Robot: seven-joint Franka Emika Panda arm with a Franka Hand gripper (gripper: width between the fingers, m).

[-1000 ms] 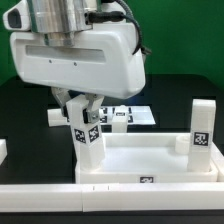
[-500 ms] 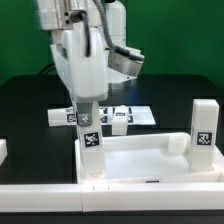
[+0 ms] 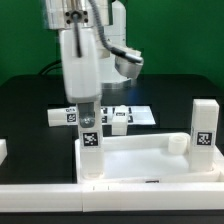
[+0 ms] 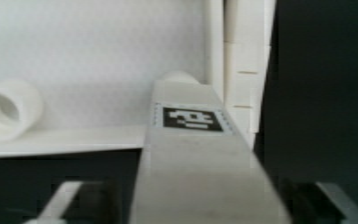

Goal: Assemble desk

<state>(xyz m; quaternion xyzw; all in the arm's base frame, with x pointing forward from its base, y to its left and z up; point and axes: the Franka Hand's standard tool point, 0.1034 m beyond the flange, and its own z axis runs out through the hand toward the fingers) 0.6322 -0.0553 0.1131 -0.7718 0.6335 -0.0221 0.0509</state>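
**Exterior view: a leg held over a corner of the desk top**

The arm comes straight down from 12 o'clock, wrist vertical, with the gripper (image 3: pixel 88 110) astride the head of an upright leg (image 3: pixel 91 146). That leg stands in the corner of the desk top (image 3: pixel 120 172) at about 8 o'clock in the exterior view. A second leg (image 3: pixel 202 128) stands upright at the corner toward 3 o'clock. The marker board (image 3: pixel 140 114) lies behind, toward 12 o'clock.

In the wrist view the tagged leg (image 4: pixel 202 150) runs between the two fingers. Whether the pads press on it cannot be told. A round socket (image 4: pixel 2 110) lies open nearby.

To seat the leg well, judging from these views, keep it plumb over its socket. Press along its axis and turn without tilting, so that it does not bind.
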